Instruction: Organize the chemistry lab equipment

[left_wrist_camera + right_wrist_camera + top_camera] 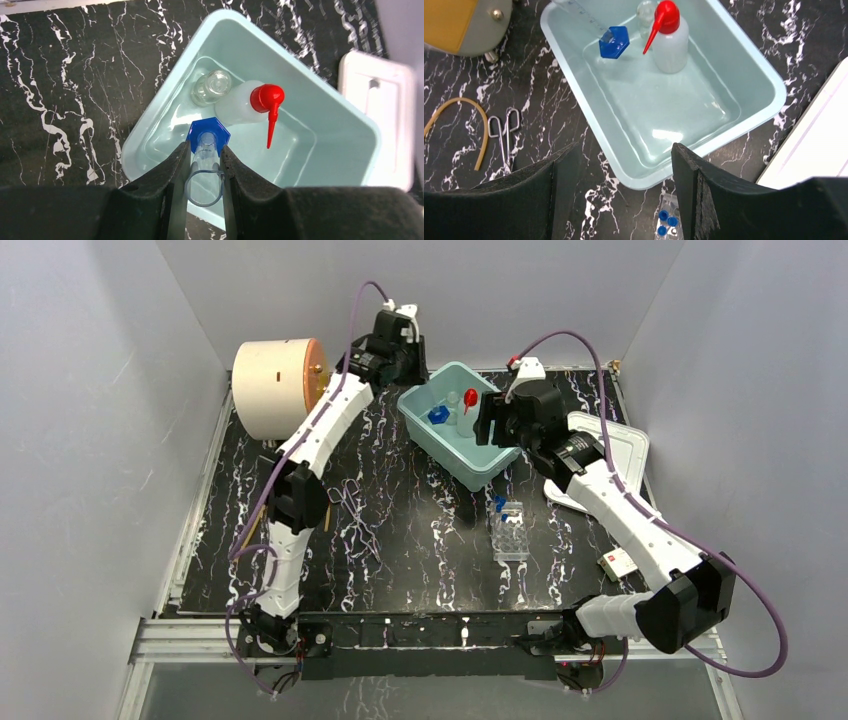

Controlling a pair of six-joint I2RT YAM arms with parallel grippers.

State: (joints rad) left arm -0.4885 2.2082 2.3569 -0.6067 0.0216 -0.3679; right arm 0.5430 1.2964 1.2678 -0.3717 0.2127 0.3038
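My left gripper [203,160] is shut on a clear plastic cylinder [206,155] with a blue hexagonal base [208,131], held tilted over the pale teal bin [135,145]. In the bin stand a white squeeze bottle with a red nozzle [240,104] and a clear glass vial [212,87]. My right gripper [624,165] is open and empty above the bin's near rim [774,85]. A clear tube rack [510,532] with blue-capped tubes [666,222] stands on the table in front of the bin. Yellowish tubing [479,130] lies at the left.
A cream drum with an orange face [275,388] stands at the back left. Metal scissors [504,132] lie beside the tubing. A white lid [610,455] lies right of the bin, and a small white box [618,562] lies near the right arm.
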